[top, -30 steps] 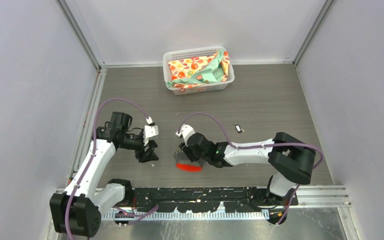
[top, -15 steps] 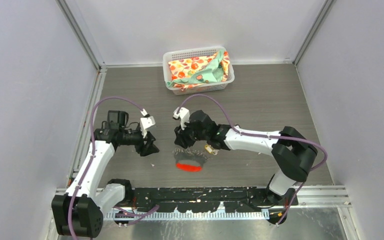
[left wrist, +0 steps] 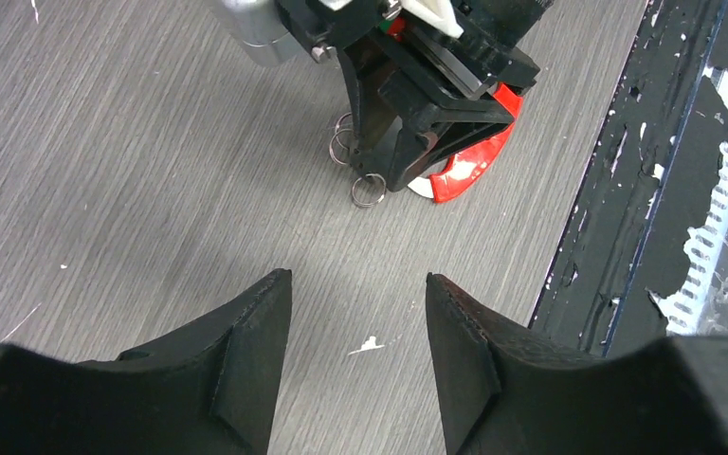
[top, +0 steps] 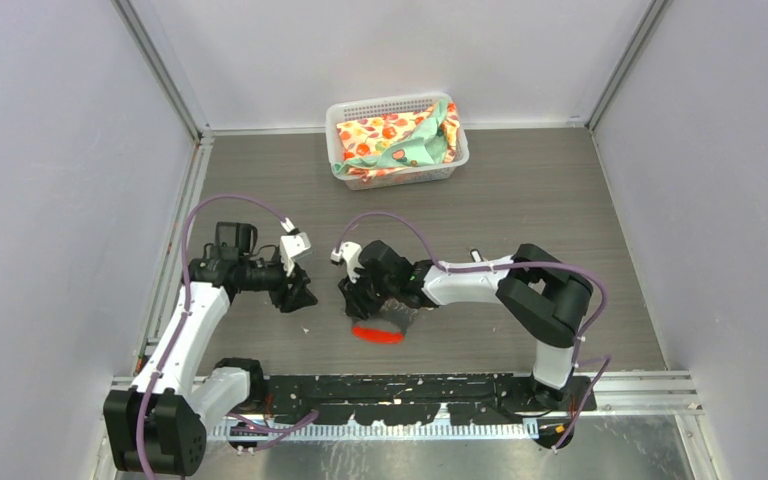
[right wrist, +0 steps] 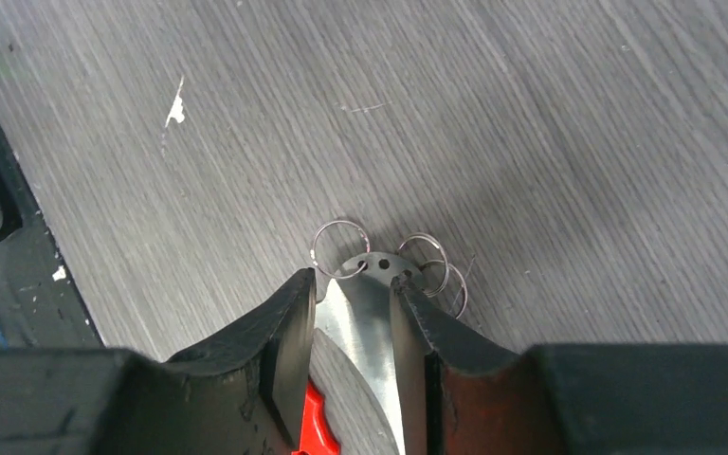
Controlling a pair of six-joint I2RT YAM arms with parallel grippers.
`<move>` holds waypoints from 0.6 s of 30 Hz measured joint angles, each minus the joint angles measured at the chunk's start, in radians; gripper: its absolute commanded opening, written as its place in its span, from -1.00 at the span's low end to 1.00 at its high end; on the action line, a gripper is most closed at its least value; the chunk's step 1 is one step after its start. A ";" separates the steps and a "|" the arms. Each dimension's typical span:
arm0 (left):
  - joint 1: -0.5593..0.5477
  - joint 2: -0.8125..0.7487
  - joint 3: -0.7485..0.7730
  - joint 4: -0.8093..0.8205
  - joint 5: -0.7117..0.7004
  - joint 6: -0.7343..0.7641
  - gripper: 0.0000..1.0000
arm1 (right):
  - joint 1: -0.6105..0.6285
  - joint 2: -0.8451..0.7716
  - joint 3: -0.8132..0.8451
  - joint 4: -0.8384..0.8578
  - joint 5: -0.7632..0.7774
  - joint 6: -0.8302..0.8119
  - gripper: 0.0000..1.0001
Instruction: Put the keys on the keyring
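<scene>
The keyring (right wrist: 365, 313) is a curved silver plate with small wire loops (right wrist: 339, 248) at its tip and a red tag (right wrist: 313, 427) beneath. My right gripper (right wrist: 355, 280) is part open above the plate, low over the table. In the top view the right gripper (top: 360, 293) sits mid-table with the red tag (top: 377, 334) just in front of it. My left gripper (top: 300, 295) stands open a short way to the left, pointing at the keyring's loops (left wrist: 368, 190), with nothing between its fingers (left wrist: 256, 332). One small dark key (top: 475, 255) peeks out by the right forearm.
A white basket (top: 390, 103) with patterned cloth (top: 395, 140) stands at the back middle. A black rail (left wrist: 645, 190) runs along the table's near edge, close to the red tag (left wrist: 469, 161). Grey walls close in both sides.
My right arm has folded in and moved its gripper a little left, toward the left gripper. The left gripper has drawn back slightly and narrowed a bit while staying open.
</scene>
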 measured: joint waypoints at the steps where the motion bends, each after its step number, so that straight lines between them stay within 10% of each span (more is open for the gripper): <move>1: 0.000 0.000 0.000 0.000 0.000 0.000 0.10 | 0.001 0.003 0.003 0.001 0.005 0.001 -0.25; 18: 0.000 -0.005 -0.007 -0.016 -0.002 0.003 0.00 | 0.050 0.048 0.056 0.003 0.151 -0.034 -0.15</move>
